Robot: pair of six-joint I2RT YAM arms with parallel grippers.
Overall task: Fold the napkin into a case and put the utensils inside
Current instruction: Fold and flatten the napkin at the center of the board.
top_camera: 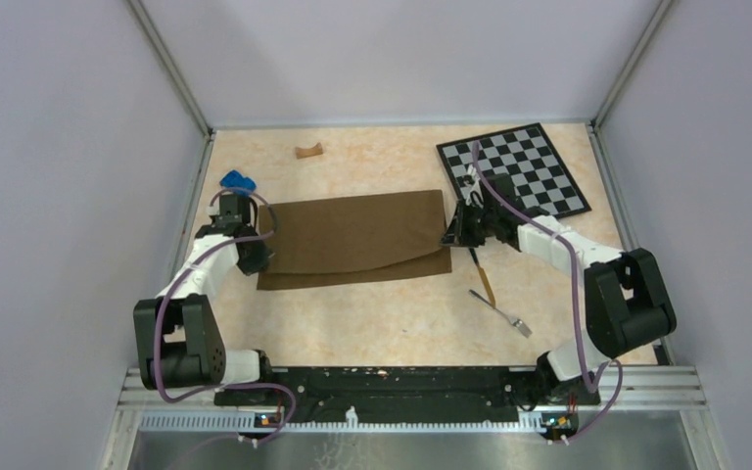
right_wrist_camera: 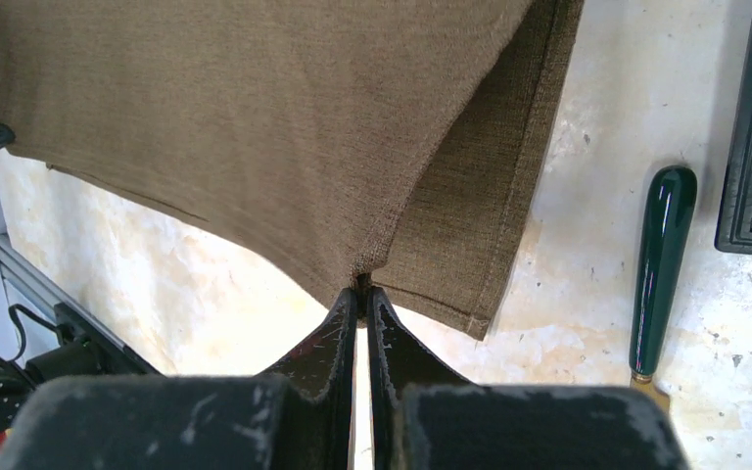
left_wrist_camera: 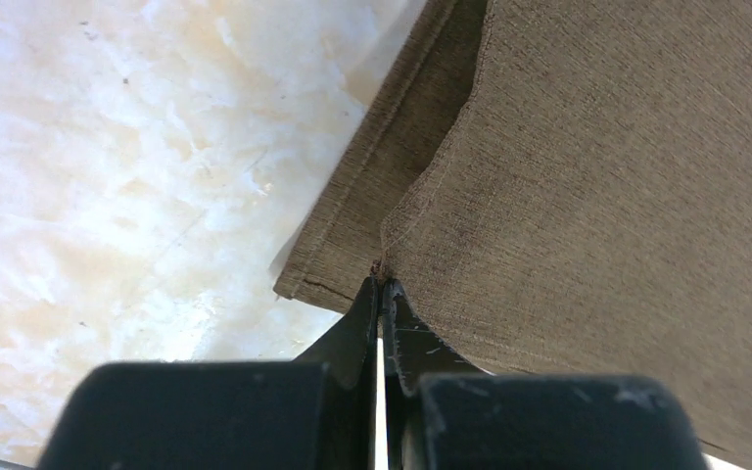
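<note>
While both hands are pinching the upper layer of the napkin [top_camera: 352,230], the step in hand looks like straightening it to square the existing fold. The napkin is lying doubled in the middle of the top view, on the worktop [top_camera: 352,328], with a strip of the lower layer showing along its bottom edge. The left hand [left_wrist_camera: 382,290] is gripping the upper layer's corner at the left end, its jaws pressed almost together with only cloth between them. The right hand [right_wrist_camera: 362,290] is gripping the matching corner at the right end in the same way. Both arms are reaching in from the bottom corners of the top view, elbows bent outward, hands low and facing each other across the cloth.

To do this well, the hands should be travelling together at one height and pace, pulling slightly apart so the held edge is running straight; it is bowing a little between them now. The lower layer should be lying flat and uncaught. The knife [top_camera: 483,276] and fork [top_camera: 509,317] are lying just below and right of the napkin's right end, so the right arm should be steering clear of them.
</note>
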